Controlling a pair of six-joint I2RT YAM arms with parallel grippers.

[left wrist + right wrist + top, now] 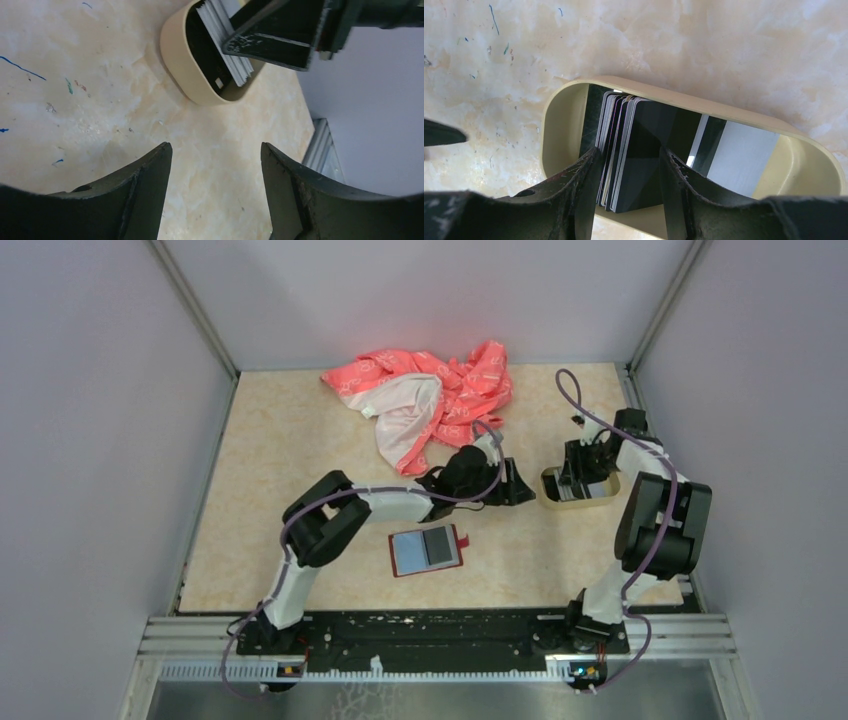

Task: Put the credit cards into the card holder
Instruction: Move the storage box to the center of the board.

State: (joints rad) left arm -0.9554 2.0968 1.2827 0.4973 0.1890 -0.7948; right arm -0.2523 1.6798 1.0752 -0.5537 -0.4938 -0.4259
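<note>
Cards [631, 170] stand on edge in the beige oval tray [649, 86] by the table's [724, 50] right edge, thin, stiff, probably slick, right gripper [628, 151] clamped across the stack's flat faces, left gripper [216, 146] gaping empty

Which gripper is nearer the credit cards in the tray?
Right. The right gripper is down in the beige tray, fingers closed on either side of the credit cards. The left gripper hangs open beside the tray, apart from it.
</note>
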